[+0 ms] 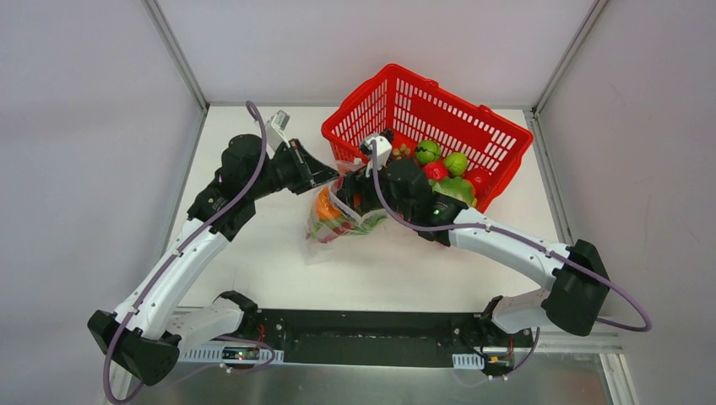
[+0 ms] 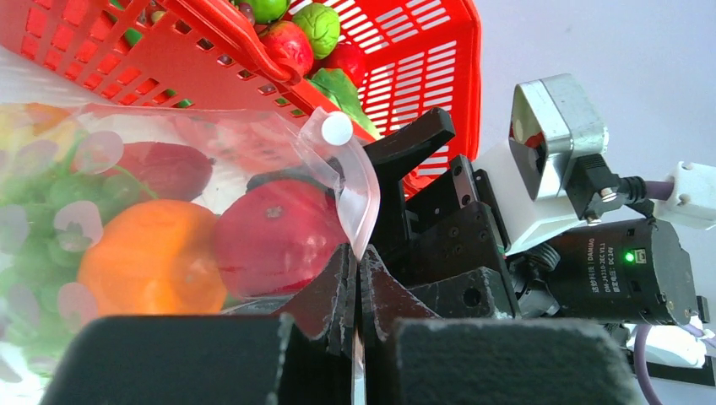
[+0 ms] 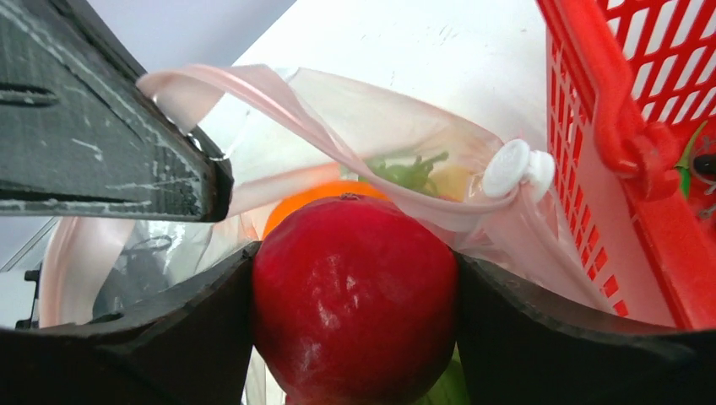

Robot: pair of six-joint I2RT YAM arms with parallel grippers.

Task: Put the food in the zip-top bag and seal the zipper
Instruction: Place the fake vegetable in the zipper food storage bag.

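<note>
The clear zip-top bag (image 1: 338, 215) hangs from my left gripper beside the red basket, holding an orange piece (image 2: 152, 261) and green leafy produce (image 2: 51, 202). My left gripper (image 2: 358, 278) is shut on the bag's pink zipper strip (image 2: 359, 190), holding the mouth up; the white slider (image 2: 337, 128) sits on it. My right gripper (image 3: 355, 316) has a round red fruit (image 3: 355, 295) between its fingers at the bag's open mouth. The zipper strip (image 3: 279, 105) arches over the fruit, with the slider (image 3: 511, 167) at the right. The left gripper (image 1: 325, 173) and right gripper (image 1: 359, 190) meet at the bag.
The red plastic basket (image 1: 397, 93) stands at the back right, touching the bag's side, with green and red toy produce (image 1: 443, 160) inside. Its wall (image 3: 616, 169) is close to my right gripper. The left finger (image 3: 101, 143) shows at upper left of the right wrist view.
</note>
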